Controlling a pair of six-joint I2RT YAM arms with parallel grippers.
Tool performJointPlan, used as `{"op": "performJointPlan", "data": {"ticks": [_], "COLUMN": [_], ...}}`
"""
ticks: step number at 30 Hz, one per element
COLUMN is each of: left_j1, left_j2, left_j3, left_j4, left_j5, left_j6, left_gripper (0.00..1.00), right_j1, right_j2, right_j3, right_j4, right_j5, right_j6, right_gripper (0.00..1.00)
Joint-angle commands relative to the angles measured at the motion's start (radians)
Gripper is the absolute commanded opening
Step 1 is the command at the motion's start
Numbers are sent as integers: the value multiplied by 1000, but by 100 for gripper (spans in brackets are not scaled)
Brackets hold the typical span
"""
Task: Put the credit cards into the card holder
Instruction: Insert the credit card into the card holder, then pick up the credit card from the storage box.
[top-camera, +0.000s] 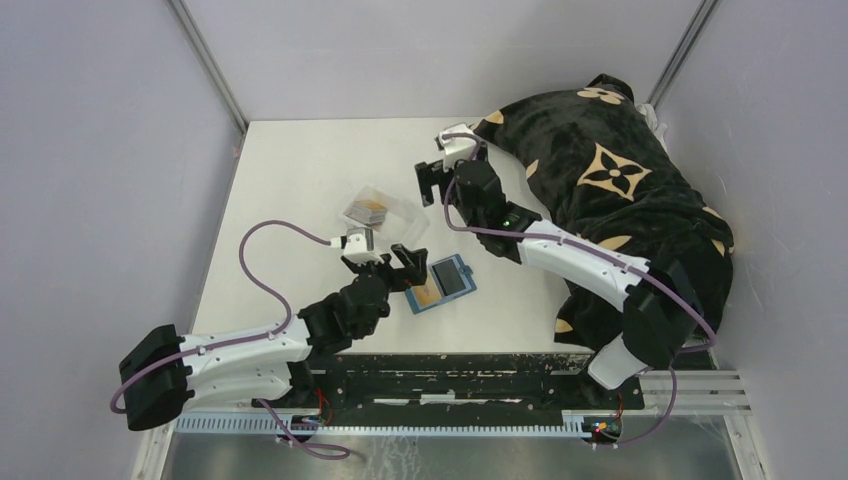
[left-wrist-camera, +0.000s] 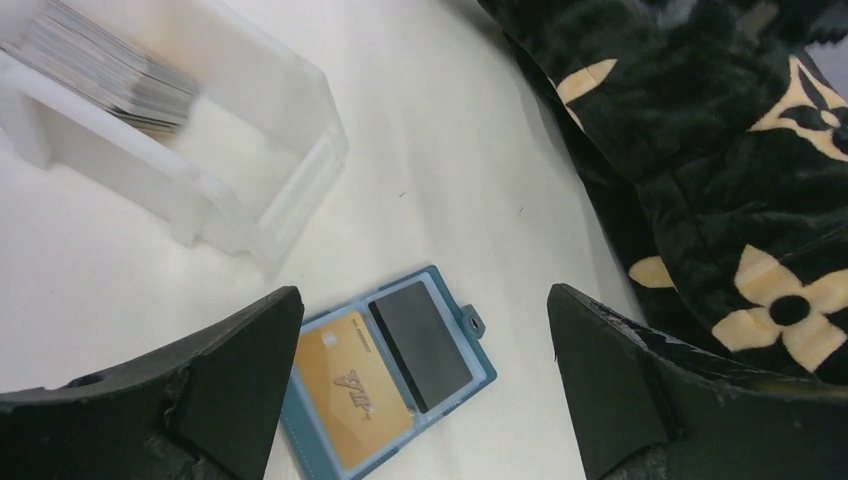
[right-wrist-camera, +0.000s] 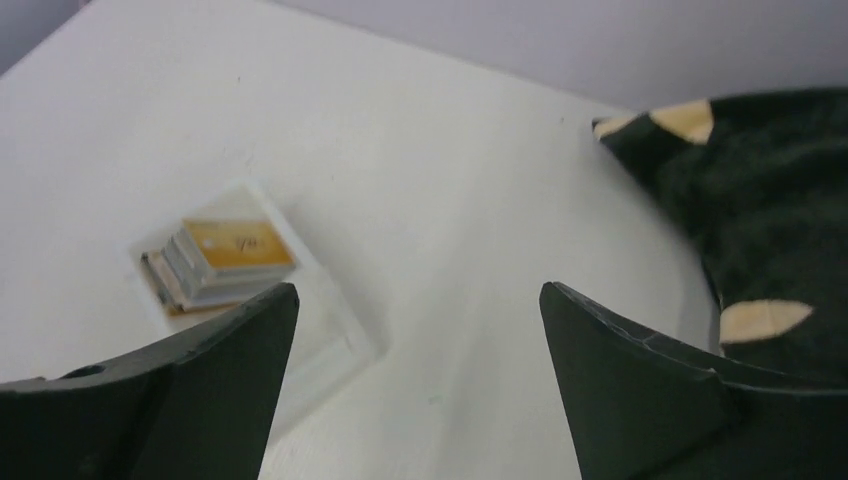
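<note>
The teal card holder (top-camera: 441, 284) lies open on the white table, a gold card in its left sleeve and a dark grey card in its right; it also shows in the left wrist view (left-wrist-camera: 385, 380). The stack of credit cards (top-camera: 368, 210) sits in a clear plastic tray (top-camera: 395, 218), seen in the left wrist view (left-wrist-camera: 105, 70) and in the right wrist view (right-wrist-camera: 225, 260). My left gripper (top-camera: 400, 262) is open and empty, just above and left of the card holder. My right gripper (top-camera: 432, 180) is open and empty, above the table right of the tray.
A black plush bag (top-camera: 620, 190) with tan flower marks fills the table's right side, close to the right arm. Grey walls enclose the table on three sides. A black rail (top-camera: 450, 375) runs along the near edge.
</note>
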Motion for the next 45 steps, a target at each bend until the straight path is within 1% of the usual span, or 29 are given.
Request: {"op": "performJointPlan", "data": {"ticks": [1, 3, 5, 8, 9, 12, 14, 15, 16, 19, 23, 25, 29, 34, 37, 41, 45], "left_j1": [-4, -3, 2, 15, 25, 78, 128, 155, 183, 262, 365, 413, 513, 595, 632, 674, 710], "left_j2": [-24, -12, 11, 57, 69, 101, 110, 110, 107, 89, 62, 55, 42, 59, 67, 112, 212], "left_j3": [61, 68, 82, 119, 128, 134, 125, 113, 99, 55, 6, -11, -59, -99, -135, -155, -131], "left_j4": [-57, -66, -98, -197, -221, -264, -290, -289, -277, -254, -243, -242, -208, -201, -164, -90, -25], "left_j5": [-91, -117, -150, -219, -223, -185, -150, -126, -101, -58, -20, -7, 37, 76, 106, 151, 200], "left_j6": [131, 128, 94, -10, -29, -106, -175, -196, -206, -263, -341, -381, -468, -573, -610, -618, -613], "left_gripper": [99, 99, 99, 99, 99, 99, 96, 95, 95, 92, 91, 90, 84, 79, 74, 73, 74], "right_j1": [-2, -3, -5, -8, -10, -23, -28, -31, -33, -37, -41, -42, -39, -32, -27, -23, -23], "right_j2": [96, 148, 191, 251, 271, 346, 402, 426, 441, 467, 553, 582, 634, 707, 749, 803, 843], "right_j3": [152, 209, 238, 286, 315, 443, 531, 564, 580, 616, 776, 830, 906, 984, 1012, 1063, 1101], "right_j4": [136, 110, 113, 95, 63, -98, -190, -219, -233, -250, -400, -447, -504, -550, -561, -582, -586], "right_j5": [2, -20, -42, -96, -116, -241, -291, -312, -324, -362, -466, -524, -623, -717, -761, -776, -778], "right_j6": [-96, -113, -124, -149, -150, -154, -143, -138, -134, -125, -126, -123, -103, -90, -87, -85, -82], "right_gripper": [100, 100, 100, 99, 95, 79, 69, 66, 65, 63, 61, 60, 60, 58, 56, 55, 55]}}
